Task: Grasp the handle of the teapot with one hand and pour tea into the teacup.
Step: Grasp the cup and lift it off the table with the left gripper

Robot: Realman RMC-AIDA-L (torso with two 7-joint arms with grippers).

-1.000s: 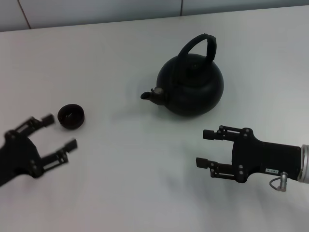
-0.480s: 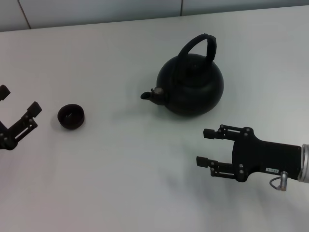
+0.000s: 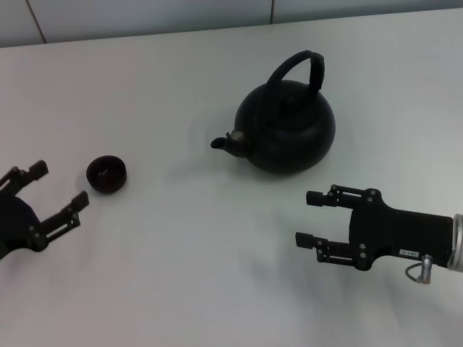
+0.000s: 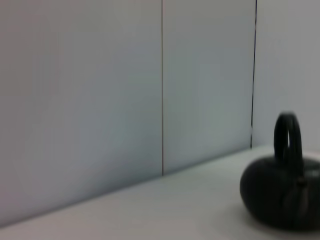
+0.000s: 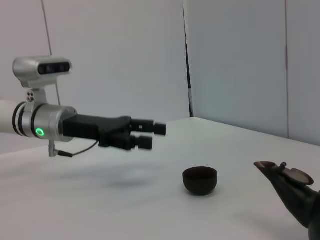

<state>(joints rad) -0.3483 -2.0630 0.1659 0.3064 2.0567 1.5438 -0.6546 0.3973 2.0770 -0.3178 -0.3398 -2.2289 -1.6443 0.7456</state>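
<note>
The matte black teapot (image 3: pixel 288 129) stands on the white table, spout pointing left, its arched handle (image 3: pixel 304 65) upright. It also shows in the left wrist view (image 4: pixel 282 192), and its spout in the right wrist view (image 5: pixel 290 182). The small black teacup (image 3: pixel 107 174) sits to the teapot's left, also in the right wrist view (image 5: pixel 200 180). My left gripper (image 3: pixel 56 189) is open and empty, just left of and nearer than the cup; it shows in the right wrist view (image 5: pixel 150 135). My right gripper (image 3: pixel 309 218) is open and empty, in front of the teapot.
The white table (image 3: pixel 195 275) reaches back to a pale panelled wall (image 3: pixel 145 14). Nothing else stands on the table.
My left gripper swung out to the left edge, then came back toward the cup. The right gripper, teapot and cup have not moved.
</note>
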